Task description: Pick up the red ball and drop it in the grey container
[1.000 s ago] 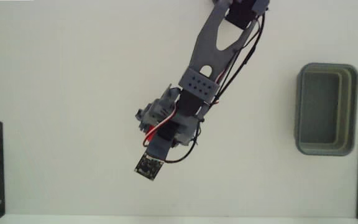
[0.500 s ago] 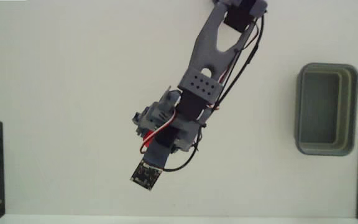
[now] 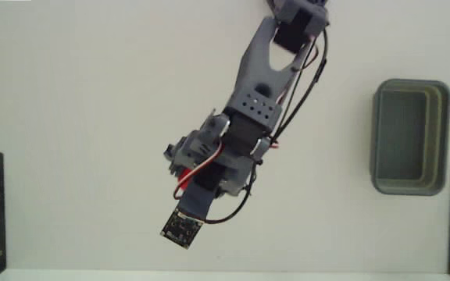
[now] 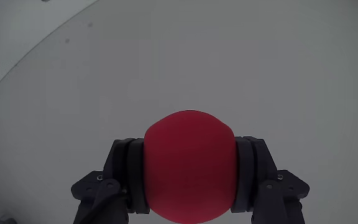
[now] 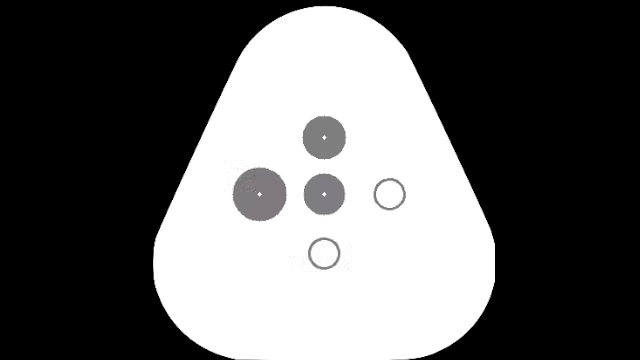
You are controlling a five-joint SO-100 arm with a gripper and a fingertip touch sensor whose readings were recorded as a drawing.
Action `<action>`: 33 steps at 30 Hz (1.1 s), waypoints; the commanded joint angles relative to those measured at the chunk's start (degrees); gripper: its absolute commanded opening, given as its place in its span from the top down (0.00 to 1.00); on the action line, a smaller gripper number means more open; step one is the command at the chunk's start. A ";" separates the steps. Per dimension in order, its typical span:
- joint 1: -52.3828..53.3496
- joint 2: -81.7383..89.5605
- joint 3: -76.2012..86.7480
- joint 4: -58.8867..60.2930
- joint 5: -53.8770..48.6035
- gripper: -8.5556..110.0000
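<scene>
The end effector (image 4: 189, 177) was closed on the red ball (image 4: 189, 165), squeezed between both fingers so it could be carried to the grey container (image 3: 409, 136), well apart across the surface (image 3: 92, 117).

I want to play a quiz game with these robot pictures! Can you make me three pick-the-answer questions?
1. Where is the ball?
A. between the claw's fingers
B. inside the tub
C. on a shelf

2. What colour is the ball?
A. blue
B. red
C. yellow

3. What is inside the tub?
A. the ball
B. a spoon
C. nothing

Answers:
1 A: the wrist view shows the claw pressing on both sides of the ball.
2 B: it is bright red in the wrist view.
3 C: in the fixed view the tub sits at the right of the table, with only its bare bottom showing.
</scene>
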 commanded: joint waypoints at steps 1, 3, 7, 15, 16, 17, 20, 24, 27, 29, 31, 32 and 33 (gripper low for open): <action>0.38 2.10 -4.35 1.35 0.18 0.36; 0.38 2.10 -4.35 1.35 0.18 0.36; 0.38 2.10 -4.35 1.35 0.18 0.36; 0.05 2.22 -4.16 1.27 0.18 0.36; -0.10 2.27 -4.08 1.24 0.18 0.36; -0.37 2.36 -3.92 1.18 0.18 0.36; -1.33 2.69 -3.36 0.95 0.18 0.36; -3.25 3.36 -2.24 0.50 0.18 0.36; -5.02 3.97 -1.22 0.09 0.18 0.36; -6.27 4.40 -0.49 -0.20 0.18 0.36; -7.65 4.88 0.31 -0.52 0.18 0.36; -8.53 5.18 0.82 -0.72 0.18 0.36; -9.43 5.49 1.34 -0.93 0.18 0.36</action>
